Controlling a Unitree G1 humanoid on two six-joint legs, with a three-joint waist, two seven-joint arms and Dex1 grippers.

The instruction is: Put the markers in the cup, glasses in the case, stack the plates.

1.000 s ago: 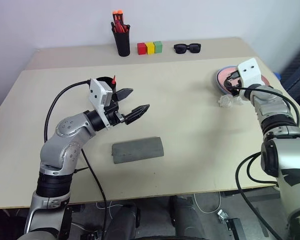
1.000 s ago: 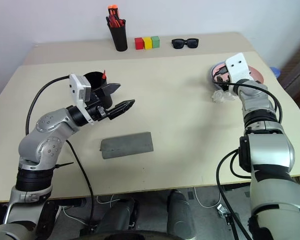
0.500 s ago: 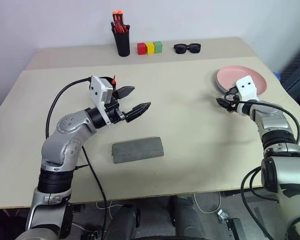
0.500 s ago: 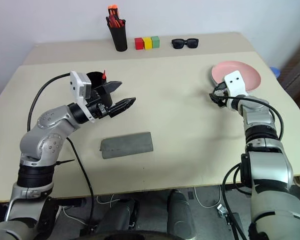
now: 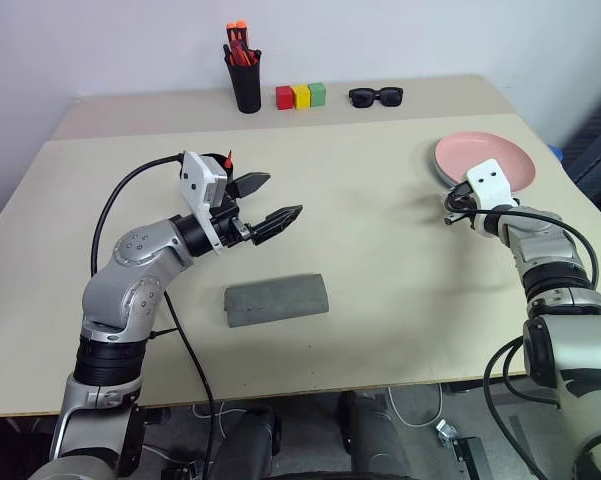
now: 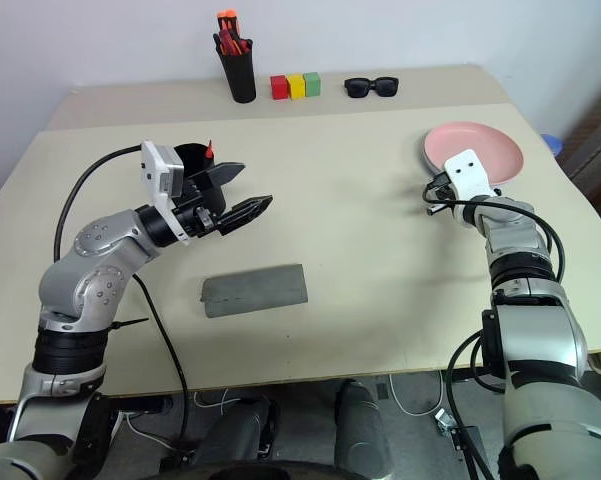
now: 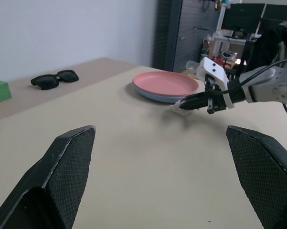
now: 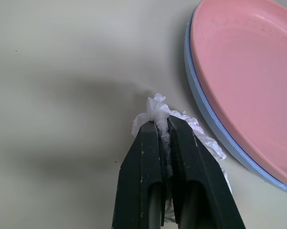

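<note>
The pink plate (image 5: 485, 158) lies on the light blue plate (image 8: 200, 110) at the table's right side. Just beside their near-left rim, my right gripper (image 8: 157, 125) is shut on a crumpled scrap of clear white plastic (image 8: 155, 102) at the tabletop. The grey case (image 5: 276, 299) lies closed in the middle. My left gripper (image 5: 283, 195) hangs open and empty above the table, left of centre. Behind it stands the black cup (image 6: 187, 153) with a red-tipped marker (image 5: 227, 158) in it. The glasses are at the back edge.
Along the back edge stand a black pen holder (image 5: 245, 85) with red and orange pens, three coloured blocks (image 5: 300, 96) and black sunglasses (image 5: 375, 96). The right arm's cable loops near the table's right edge.
My right gripper came down from over the plates to the table beside them and shut on the crumpled plastic. The left arm stayed still.
</note>
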